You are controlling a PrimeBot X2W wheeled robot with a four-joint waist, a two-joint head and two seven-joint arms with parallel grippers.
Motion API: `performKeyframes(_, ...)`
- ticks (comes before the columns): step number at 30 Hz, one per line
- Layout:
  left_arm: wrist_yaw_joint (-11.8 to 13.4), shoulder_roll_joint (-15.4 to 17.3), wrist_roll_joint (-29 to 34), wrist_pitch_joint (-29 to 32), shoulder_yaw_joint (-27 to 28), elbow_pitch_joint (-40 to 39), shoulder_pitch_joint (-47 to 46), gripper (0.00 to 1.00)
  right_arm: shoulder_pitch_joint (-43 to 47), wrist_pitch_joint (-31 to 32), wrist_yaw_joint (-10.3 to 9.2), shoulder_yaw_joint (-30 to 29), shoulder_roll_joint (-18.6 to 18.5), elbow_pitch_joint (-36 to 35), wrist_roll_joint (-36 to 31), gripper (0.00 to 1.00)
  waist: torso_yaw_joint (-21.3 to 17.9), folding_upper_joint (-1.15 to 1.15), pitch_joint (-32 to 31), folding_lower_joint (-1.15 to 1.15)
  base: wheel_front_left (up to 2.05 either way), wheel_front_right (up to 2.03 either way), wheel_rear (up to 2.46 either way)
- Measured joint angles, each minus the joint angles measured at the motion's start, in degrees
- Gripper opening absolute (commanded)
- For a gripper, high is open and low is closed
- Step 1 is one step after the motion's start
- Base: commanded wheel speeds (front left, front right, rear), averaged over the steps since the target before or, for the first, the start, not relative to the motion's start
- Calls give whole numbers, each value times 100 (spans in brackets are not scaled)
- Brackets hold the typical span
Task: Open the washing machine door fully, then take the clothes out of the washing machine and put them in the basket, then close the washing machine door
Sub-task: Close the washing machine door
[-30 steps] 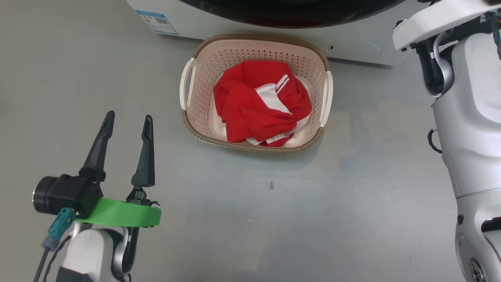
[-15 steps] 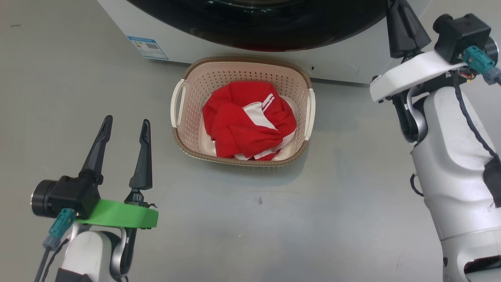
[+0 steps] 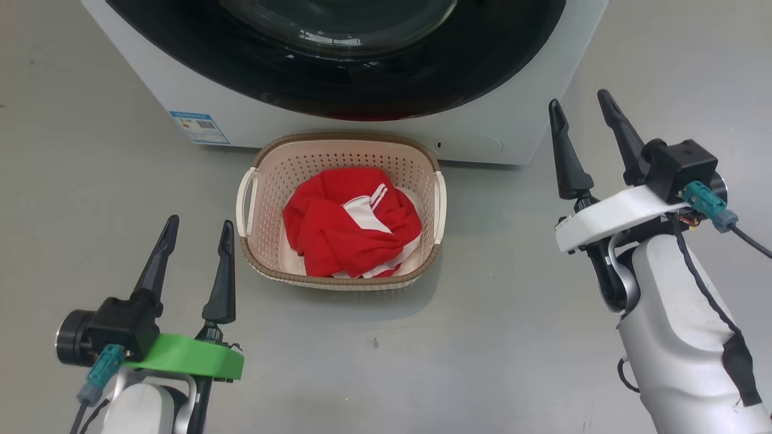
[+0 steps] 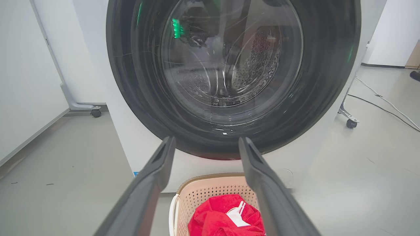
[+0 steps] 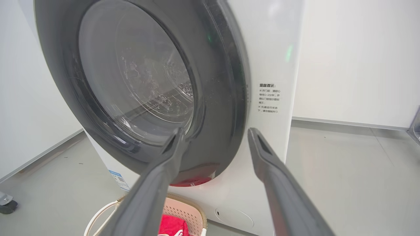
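Two grippers are being held spread with nothing pinched: the left gripper [image 3: 200, 222] hovering low beside the basket [image 3: 338, 140], the right gripper [image 3: 578, 98] raised near the lower right corner of the washing machine [image 3: 482, 129]. The clothes [image 3: 344, 232] are lying bunched inside the basket, which is standing on the floor just in front of the washing machine. The washing machine door [image 4: 231, 65] is appearing flush with the front, so the closing step is being judged finished or nearly so; whether the latch is caught cannot be told. Any final push is best being given slowly on the black rim, not the bulging glass, while the arms are being kept wide of the basket.
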Motion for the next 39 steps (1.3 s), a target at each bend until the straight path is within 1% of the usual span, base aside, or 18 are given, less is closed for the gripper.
performKeyframes(12, -18, 15, 119, 0, -48, 179, 385, 100, 1136, 0, -8, -19, 31, -178, 26, 100, -342, 0, -572, 0, 0, 0, 0)
performKeyframes(26, -20, 42, 124, 0, -90, 275, 756, 100, 1948, 1, -18, 48, 57, -504, 53, 100, -681, 0, -1028, 0, 0, 0, 0)
performKeyframes(32, -24, 44, 126, 0, -170, 332, 903, 100, 2236, 1, -113, 48, 78, -624, 54, 100, -769, 0, -1182, 0, 0, 0, 0)
performKeyframes(39, -25, 44, 127, 0, -235, 338, 1079, 100, 2507, 1, -167, 43, 97, -745, 56, 100, -819, 0, -1334, 0, 0, 0, 0)
